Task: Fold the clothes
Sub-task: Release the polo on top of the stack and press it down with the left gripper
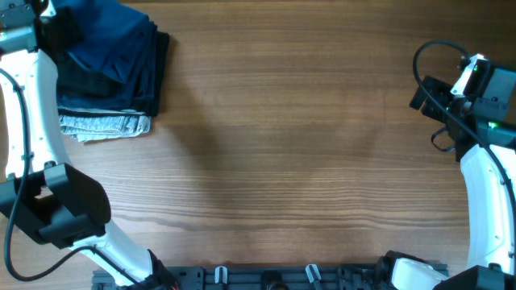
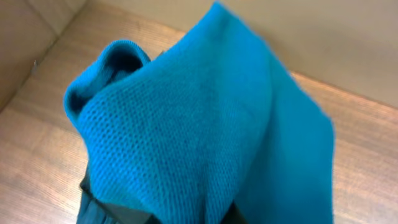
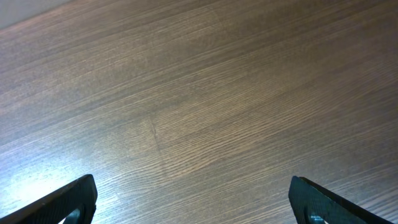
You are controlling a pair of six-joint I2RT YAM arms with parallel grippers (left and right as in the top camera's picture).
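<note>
The big desk (image 1: 282, 161) has my blue T-shirt (image 1: 109, 36) at its far left corner.
The shirt lies bunched on a pile of folded clothes (image 1: 105, 105). Blue cloth hides my left hand (image 1: 48, 20) up close, held in its grip. My right hand (image 3: 193, 208) hangs over the wood, fingers spread wide.
</note>
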